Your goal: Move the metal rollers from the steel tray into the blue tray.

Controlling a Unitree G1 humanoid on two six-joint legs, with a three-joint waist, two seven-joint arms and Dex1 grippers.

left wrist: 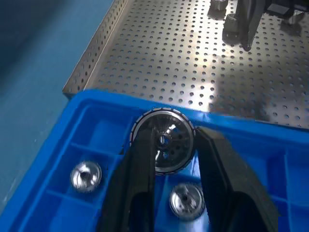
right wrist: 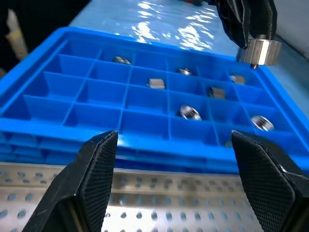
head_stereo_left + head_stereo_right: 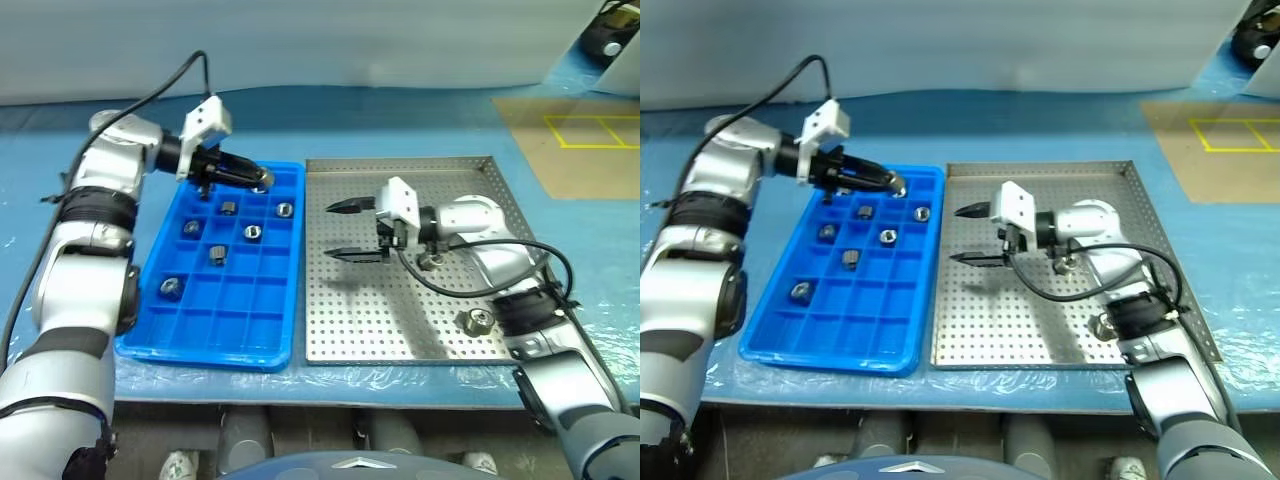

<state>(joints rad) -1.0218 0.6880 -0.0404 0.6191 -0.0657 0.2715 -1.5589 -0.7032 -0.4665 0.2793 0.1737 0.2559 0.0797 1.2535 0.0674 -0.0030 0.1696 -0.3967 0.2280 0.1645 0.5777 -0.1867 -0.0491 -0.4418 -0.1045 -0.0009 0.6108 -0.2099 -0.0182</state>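
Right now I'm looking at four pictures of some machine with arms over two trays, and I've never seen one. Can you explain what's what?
It is a two-armed humanoid robot. Two pictures look down from cameras on its head; the other two come from a camera on each wrist. On the blue surface lie a blue tray of small compartments, several holding metal rollers, and a perforated steel tray with a few rollers left. The left pincer is shut on one roller over the blue tray's far corner. The right pincer hangs open and empty above the steel tray.

8 rollers (image 3: 250, 232) in blue tray (image 3: 160, 345); at least 3 on steel tray (image 3: 400, 330)
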